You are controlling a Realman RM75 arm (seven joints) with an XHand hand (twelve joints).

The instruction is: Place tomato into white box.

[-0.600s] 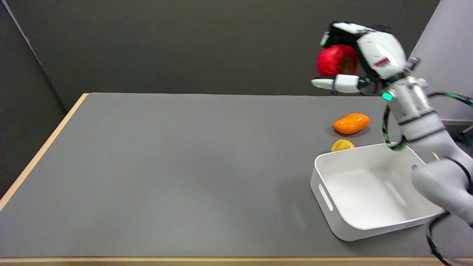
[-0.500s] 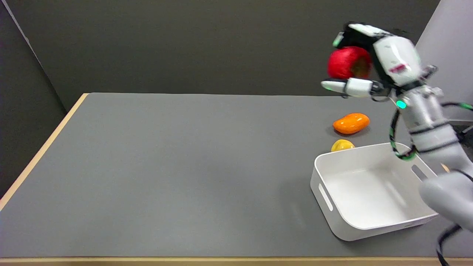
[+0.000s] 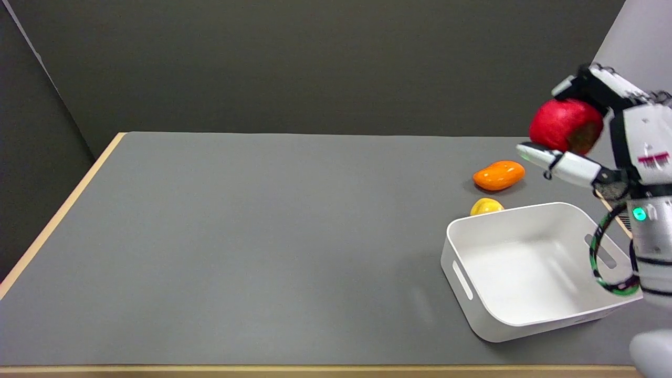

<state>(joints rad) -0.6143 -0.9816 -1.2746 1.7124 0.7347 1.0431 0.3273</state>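
My right hand (image 3: 614, 131) grips the red tomato (image 3: 564, 125) in the air at the far right of the head view, fingers over its top and thumb under it. The tomato hangs above and behind the far right corner of the white box (image 3: 472, 294), well clear of the rim. The white box sits on the grey table at the lower right, tilted a little, with nothing inside it.
An orange mango-shaped fruit (image 3: 499, 175) lies on the table behind the box. A small yellow fruit (image 3: 485, 207) sits right against the box's far wall, partly hidden by it. The table's wooden edge (image 3: 58, 215) runs along the left and front.
My right hand has carried the tomato to the right, from above the orange fruit to above the box's far right corner. Box and fruits have not moved.
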